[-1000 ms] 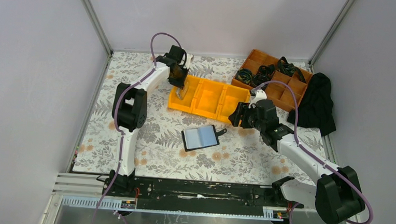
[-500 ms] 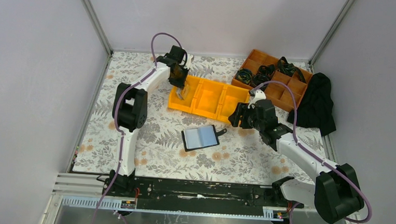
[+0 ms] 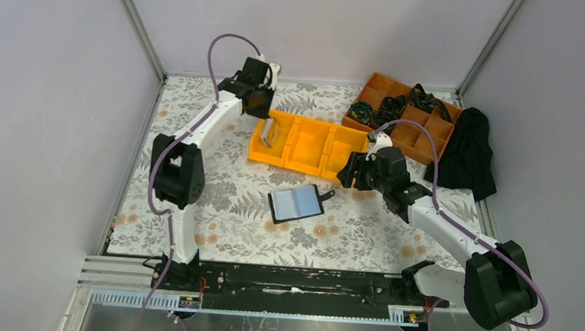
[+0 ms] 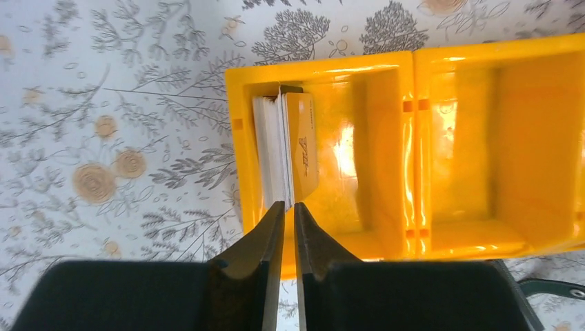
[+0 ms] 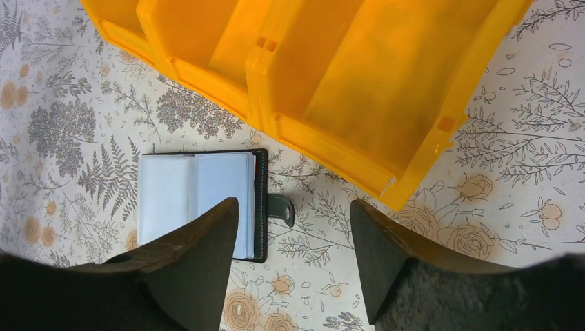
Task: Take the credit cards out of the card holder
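Lying open, one card holder (image 3: pixel 296 204); one yellow bin (image 4: pixel 237 158) holds several credit cards (image 4: pixel 284 148).

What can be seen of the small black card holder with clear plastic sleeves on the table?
The small black card holder lies open and flat on the flower-patterned table cover, near the yellow plastic bin, apart from it. Two clear, pale grey-blue sleeves face up; whether cards are inside cannot be told. A black closing strap sticks out from one side. Only the cover beneath touches it.
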Controlling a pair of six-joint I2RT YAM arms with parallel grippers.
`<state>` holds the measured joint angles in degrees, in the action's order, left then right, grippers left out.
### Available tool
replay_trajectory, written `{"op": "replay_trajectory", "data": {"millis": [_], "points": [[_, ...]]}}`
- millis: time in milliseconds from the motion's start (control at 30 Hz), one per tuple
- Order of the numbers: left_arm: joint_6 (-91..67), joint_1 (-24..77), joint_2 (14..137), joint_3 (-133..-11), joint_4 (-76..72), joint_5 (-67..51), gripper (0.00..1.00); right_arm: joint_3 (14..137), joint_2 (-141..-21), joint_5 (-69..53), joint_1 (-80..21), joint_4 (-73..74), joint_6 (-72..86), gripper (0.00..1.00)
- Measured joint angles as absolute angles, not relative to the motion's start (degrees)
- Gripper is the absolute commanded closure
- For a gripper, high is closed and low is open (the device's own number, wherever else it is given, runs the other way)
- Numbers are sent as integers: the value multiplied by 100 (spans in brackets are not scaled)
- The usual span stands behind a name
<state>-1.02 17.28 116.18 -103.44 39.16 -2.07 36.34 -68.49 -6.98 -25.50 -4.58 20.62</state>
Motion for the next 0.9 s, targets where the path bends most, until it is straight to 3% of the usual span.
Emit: {"op": "replay_trajectory", "data": {"millis": [67,133,200,367,467,700,833,867,900], "points": [[-207,1728,11334,-10206,3791,-139,85,3634,-6851,-701,-2550,-460,2060,32],[-351,1732,10938,-9900,3538,-91,98,3634,-6860,-707,-2550,-458,2060,33],[-508,1745,10486,-9428,3251,-82,100,3634,-6879,-725,-2550,-460,2058,38],[-926,1907,9332,-8193,2582,-292,100,3634,-7072,-1033,-2552,-480,2032,82],[-1153,2362,8836,-7548,2108,-353,100,3636,-7244,-1306,-2565,-534,2064,97],[-1586,4005,7817,-4783,882,-473,100,3651,-7446,-1466,-2838,-506,2008,100],[-1693,4084,7631,-3885,755,-32,89,3658,-7505,-1444,-2993,-502,1981,99],[-1728,4091,7476,-3693,751,95,85,3658,-7518,-1417,-3033,-502,1975,94],[-1776,4108,7190,-3433,687,274,81,3658,-7526,-1400,-3070,-499,1970,81]]}}
